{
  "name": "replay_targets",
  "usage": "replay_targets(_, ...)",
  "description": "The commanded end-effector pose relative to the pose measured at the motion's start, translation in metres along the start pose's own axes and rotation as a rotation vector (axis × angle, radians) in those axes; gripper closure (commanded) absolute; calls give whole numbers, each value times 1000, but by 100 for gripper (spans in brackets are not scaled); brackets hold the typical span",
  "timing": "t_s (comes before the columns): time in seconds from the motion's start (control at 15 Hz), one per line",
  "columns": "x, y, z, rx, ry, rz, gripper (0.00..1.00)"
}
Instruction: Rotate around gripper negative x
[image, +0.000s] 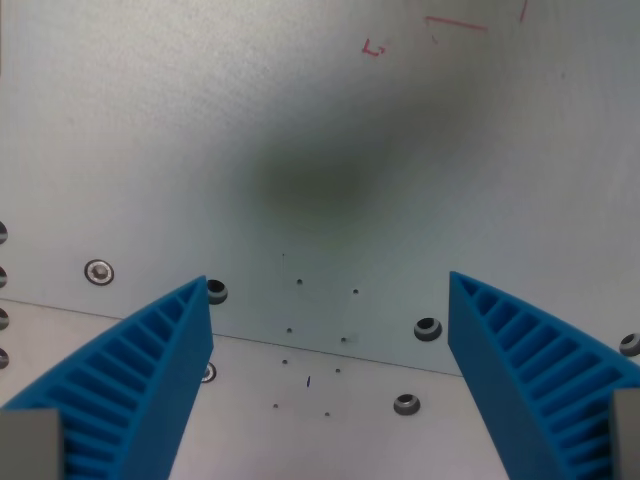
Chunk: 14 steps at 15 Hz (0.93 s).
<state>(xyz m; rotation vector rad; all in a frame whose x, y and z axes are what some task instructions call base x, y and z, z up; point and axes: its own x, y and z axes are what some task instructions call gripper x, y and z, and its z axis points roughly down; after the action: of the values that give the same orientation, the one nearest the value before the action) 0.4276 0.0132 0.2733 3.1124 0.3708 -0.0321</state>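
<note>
2 blue ribbed fingers (150, 385) of the gripper (330, 290) stand wide apart, wedge-shaped, holding nothing, above a pale, matte metal plate (200, 150). A seam (300, 347) crosses the plate near round bolt holes (428, 328) and a screw head (98, 270). Thin red marks (455, 24) lie at the top, and a dim shadow (310, 180) falls mid-plate.

The end effector (330, 290) has two bright blue fingers (140, 385). Each finger is shaped like a wedge, wide at the bottom and thin at the tip. Rows of little ribs with dark gaps run along them. Small grey blocks sit at both bottom corners.
</note>
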Motion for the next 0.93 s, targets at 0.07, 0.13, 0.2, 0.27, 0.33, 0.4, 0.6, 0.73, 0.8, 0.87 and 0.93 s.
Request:
replay_targets(0.07, 0, 0, -3, -13, 7, 0, 0)
replay_targets(0.13, 0, 0, -3, -25, 7, 0, 0)
replay_targets(0.2, 0, 0, -3, -36, 7, 0, 0)
replay_targets(0.27, 0, 0, -3, -48, 7, 0, 0)
replay_targets(0.33, 0, 0, -3, -60, 7, 0, 0)
replay_targets(0.4, 0, 0, -3, -71, 7, 0, 0)
replay_targets(0.6, 0, 0, -3, -106, 7, 0, 0)
replay_targets(0.73, 0, 0, -3, -130, 7, 0, 0)
replay_targets(0.8, 0, 0, -3, -141, 7, 0, 0)
replay_targets(0.87, 0, 0, -3, -153, 7, 0, 0)
replay_targets(0.93, 0, 0, -3, -165, 7, 1, 0)
